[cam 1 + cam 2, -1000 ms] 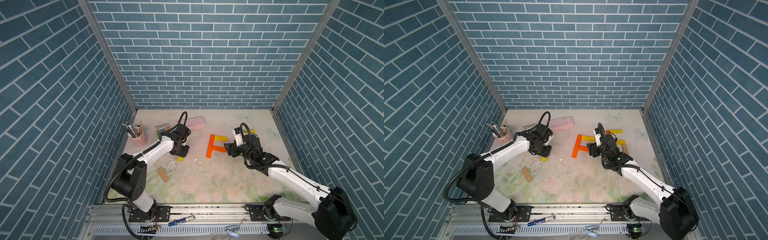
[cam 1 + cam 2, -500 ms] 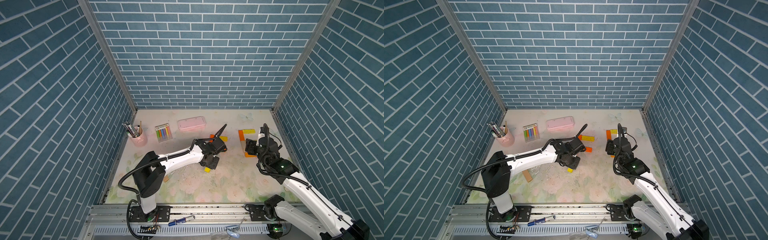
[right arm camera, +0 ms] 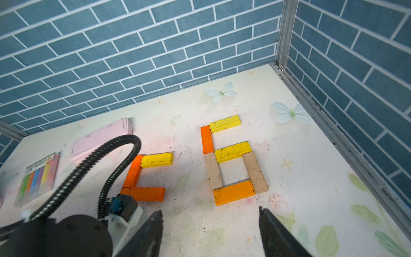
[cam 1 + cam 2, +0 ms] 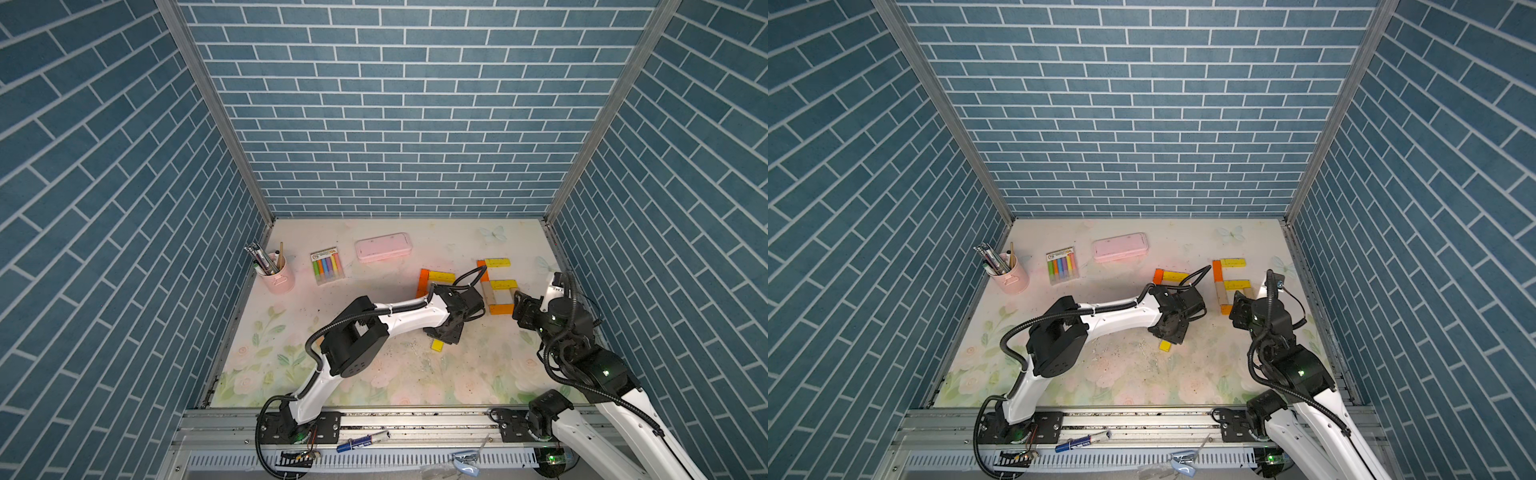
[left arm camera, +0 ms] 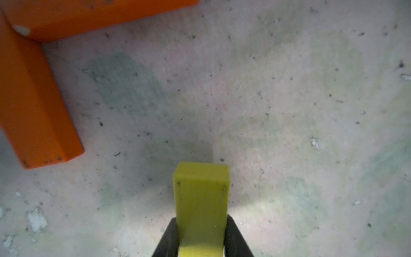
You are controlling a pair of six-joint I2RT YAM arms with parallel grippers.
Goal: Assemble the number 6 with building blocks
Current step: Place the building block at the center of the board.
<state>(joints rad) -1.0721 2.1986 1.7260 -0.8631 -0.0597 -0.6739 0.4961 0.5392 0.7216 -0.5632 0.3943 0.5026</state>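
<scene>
Cropped at the left wrist view's edge: yellow block (image 5: 201,200), black fingers (image 5: 168,242), orange blocks (image 5: 33,100). Hidden beneath the left gripper (image 4: 441,337) in both top views: most of that yellow block, plus lower orange blocks.

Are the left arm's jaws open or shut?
Shut: the left gripper has its jaws pressed on both sides of a yellow block, seen in the left wrist view.
</scene>
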